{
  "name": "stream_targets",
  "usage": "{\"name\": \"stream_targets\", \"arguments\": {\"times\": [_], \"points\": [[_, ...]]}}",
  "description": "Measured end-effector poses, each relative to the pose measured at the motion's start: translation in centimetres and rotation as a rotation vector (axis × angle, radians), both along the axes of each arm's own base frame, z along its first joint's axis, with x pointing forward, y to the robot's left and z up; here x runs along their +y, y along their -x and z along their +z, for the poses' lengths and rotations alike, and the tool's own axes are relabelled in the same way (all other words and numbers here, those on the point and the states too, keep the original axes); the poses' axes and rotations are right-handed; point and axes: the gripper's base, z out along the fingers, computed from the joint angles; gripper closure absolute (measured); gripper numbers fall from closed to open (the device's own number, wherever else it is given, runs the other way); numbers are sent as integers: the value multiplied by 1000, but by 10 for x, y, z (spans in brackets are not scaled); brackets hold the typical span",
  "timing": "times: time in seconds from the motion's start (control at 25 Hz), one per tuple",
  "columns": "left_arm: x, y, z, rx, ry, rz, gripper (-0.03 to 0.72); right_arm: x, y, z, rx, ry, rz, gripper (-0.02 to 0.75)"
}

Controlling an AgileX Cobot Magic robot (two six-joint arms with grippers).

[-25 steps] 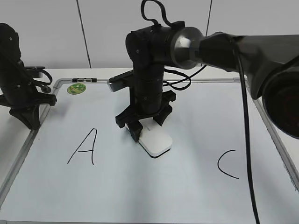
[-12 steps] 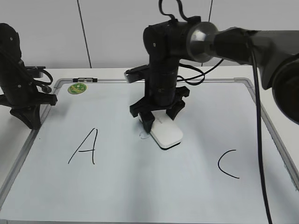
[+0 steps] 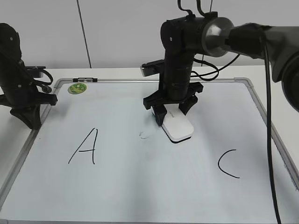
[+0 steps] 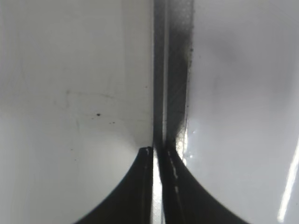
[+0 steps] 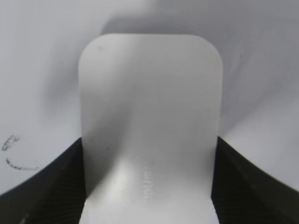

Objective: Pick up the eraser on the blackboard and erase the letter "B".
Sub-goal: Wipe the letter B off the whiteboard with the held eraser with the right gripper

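The blackboard (image 3: 140,186) is a white board in a grey frame. My right gripper (image 3: 172,113) is shut on the white eraser (image 3: 178,127) and presses it flat on the board at its middle. In the right wrist view the eraser (image 5: 149,116) fills the space between the two jaws (image 5: 148,186). Of the letter "B" only a faint smudge (image 3: 145,135) shows, just left of the eraser; it also shows in the right wrist view (image 5: 14,151). My left gripper (image 3: 29,117) is shut and empty over the board's left frame (image 4: 173,70).
A black "A" (image 3: 84,147) is on the board's left part and a black "C" (image 3: 227,163) on its right. A round green magnet (image 3: 77,88) sits at the board's far left corner, a black marker (image 3: 84,80) just behind it.
My right gripper has slid the eraser to the right and a little away across the middle of the board, uncovering the faint smudge. The left arm has not moved.
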Motion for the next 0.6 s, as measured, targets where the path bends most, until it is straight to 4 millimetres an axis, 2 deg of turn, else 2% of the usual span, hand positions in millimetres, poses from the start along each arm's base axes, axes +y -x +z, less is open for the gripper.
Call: {"name": "stream_targets", "arguments": {"times": [0.28,0.6], "points": [[0,0,0,0,0,0,672,26,15,0,-11,19,74,205],[-1,0,0,1,8,5,672,61,37,0,20,-35,147,205]]}}
